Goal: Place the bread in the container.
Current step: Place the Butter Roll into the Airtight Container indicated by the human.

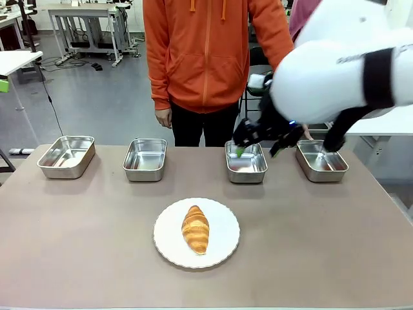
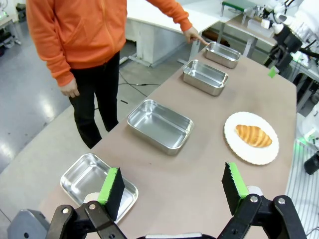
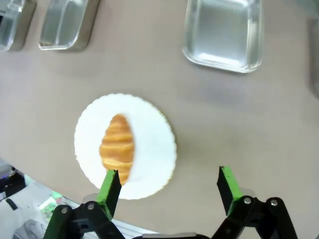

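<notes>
Brown table (image 1: 322, 245) carries four steel trays in a row along its far edge. Bread (image 1: 195, 228) lies on a white plate (image 1: 223, 240) near the centre. Right gripper (image 1: 258, 150) hangs above the row, fingers spread, empty. Left gripper (image 2: 173, 184): fingers spread, empty. A person's hand (image 2: 192, 34) points at the container (image 2: 222, 54) at the row's right end.

All views share the bread (image 1: 195, 228)

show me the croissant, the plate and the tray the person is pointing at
croissant (image 1: 195, 228): front view, middle of its crust
plate (image 1: 223, 235): front view, bare white part beside the croissant
tray (image 2: 223, 53): left wrist view, bare floor of the farthest one
</notes>
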Controlling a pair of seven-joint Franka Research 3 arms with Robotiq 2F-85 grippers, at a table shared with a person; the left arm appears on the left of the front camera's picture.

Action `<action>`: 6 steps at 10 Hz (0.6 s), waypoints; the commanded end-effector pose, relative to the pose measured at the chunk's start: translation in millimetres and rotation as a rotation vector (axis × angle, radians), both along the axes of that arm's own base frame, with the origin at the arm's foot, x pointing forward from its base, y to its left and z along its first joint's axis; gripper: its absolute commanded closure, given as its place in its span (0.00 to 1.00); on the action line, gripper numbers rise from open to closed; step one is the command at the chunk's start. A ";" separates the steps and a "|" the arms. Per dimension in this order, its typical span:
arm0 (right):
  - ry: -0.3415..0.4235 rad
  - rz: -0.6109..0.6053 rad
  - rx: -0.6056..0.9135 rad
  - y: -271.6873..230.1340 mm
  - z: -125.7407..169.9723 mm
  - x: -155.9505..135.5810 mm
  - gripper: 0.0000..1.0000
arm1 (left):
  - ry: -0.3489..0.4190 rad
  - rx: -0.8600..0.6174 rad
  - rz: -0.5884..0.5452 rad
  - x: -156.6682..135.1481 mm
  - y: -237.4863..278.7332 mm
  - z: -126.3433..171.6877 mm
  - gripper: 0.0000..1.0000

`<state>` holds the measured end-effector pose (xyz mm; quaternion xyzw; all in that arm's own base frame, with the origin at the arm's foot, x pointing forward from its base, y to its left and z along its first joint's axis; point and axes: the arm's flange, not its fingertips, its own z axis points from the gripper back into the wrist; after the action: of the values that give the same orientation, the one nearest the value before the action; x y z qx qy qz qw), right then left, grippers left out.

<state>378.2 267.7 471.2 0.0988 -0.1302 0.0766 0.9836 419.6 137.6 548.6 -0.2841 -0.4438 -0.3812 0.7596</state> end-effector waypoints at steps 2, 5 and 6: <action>0.103 -0.110 -0.060 90.7 -38.5 4.6 0.00 | -0.011 -0.002 -0.006 -1.9 -0.2 1.3 0.00; 0.153 -0.127 -0.128 156.2 -95.3 -9.6 0.00 | -0.011 -0.002 -0.006 -1.9 -0.2 1.3 0.00; 0.138 -0.143 -0.139 166.0 -107.5 -12.1 0.00 | -0.011 -0.002 -0.006 -1.9 -0.2 1.3 0.00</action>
<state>353.0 411.1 366.0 0.0371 -0.0472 0.0219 0.9980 419.7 138.0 548.6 -0.2838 -0.4437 -0.3810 0.7599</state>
